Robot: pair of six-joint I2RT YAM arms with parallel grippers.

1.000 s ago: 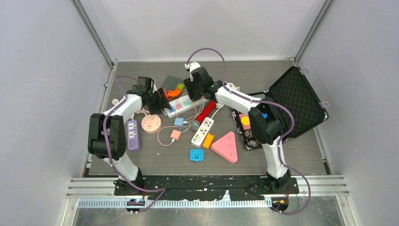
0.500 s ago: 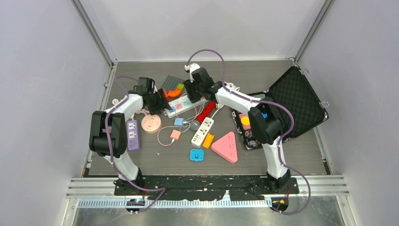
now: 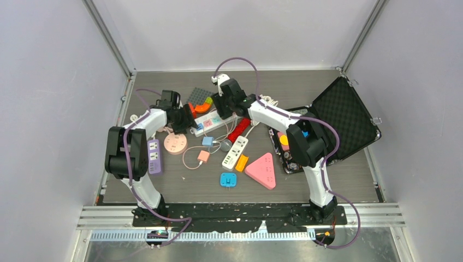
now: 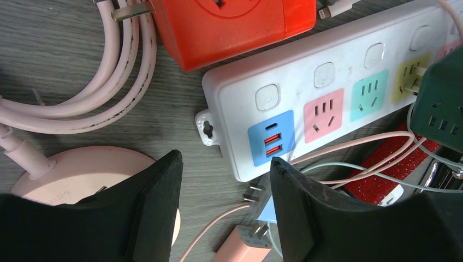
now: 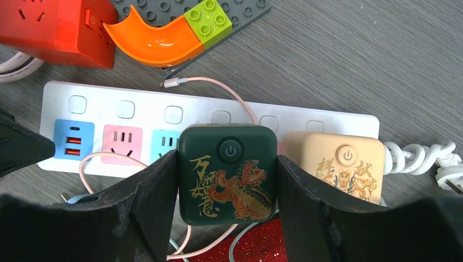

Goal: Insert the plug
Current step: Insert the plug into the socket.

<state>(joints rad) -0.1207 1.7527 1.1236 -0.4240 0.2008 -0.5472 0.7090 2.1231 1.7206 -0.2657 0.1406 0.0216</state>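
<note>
Two arms meet at the white power strip (image 5: 306,117) on the bench (image 5: 371,49). Right jaws are clamped on the dark green dragon-printed plug cube (image 5: 227,174), which sits over the strip just beside a beige cube (image 5: 338,164), its pins showing at the yellow socket (image 4: 405,81). Left jaws stand apart, holding nothing, by the strip's blue USB end (image 4: 271,139).
</note>
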